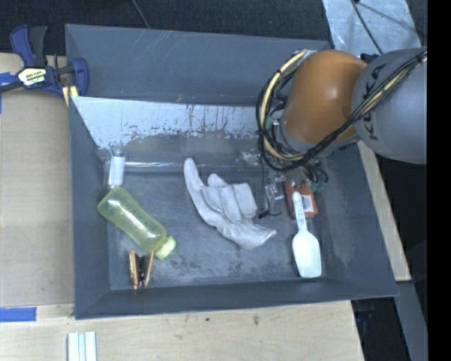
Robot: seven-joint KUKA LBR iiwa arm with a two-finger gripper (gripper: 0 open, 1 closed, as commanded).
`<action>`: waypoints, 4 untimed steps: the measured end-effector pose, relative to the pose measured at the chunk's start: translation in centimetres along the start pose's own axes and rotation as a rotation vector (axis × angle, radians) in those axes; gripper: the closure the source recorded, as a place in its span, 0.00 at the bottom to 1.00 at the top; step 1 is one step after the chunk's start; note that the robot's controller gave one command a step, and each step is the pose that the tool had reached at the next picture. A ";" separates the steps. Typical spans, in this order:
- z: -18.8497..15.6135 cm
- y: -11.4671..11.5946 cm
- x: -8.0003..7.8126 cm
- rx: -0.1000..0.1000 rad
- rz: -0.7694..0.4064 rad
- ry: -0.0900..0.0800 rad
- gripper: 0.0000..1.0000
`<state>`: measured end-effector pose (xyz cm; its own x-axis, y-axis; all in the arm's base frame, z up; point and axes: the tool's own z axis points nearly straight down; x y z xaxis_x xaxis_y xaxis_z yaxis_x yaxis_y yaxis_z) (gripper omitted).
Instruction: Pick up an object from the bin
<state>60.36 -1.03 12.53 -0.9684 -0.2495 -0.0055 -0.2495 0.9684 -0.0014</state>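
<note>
My gripper [271,198] reaches down in the right half of the bin, under the orange wrist cover, with its tip at the right edge of a white glove [224,205]. The glove lies in the middle of the bin floor. Just right of the gripper lies a white plastic scoop with its handle end against an orange-red box, pointing toward the front.
A yellow-green plastic bottle [135,222] lies at the left of the bin floor, a small brown clip [140,269] in front of it. A clear tube with a white cap [117,170] rests along the back wall.
</note>
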 end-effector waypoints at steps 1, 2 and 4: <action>0.4 2.1 0.5 -0.001 0.106 0.003 0.00; 4.8 2.6 0.1 0.000 -0.060 0.001 0.00; 5.1 3.4 0.3 0.001 0.125 -0.005 1.00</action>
<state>59.23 2.16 7.39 -0.9918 -0.1272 -0.0104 -0.1272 0.9919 -0.0014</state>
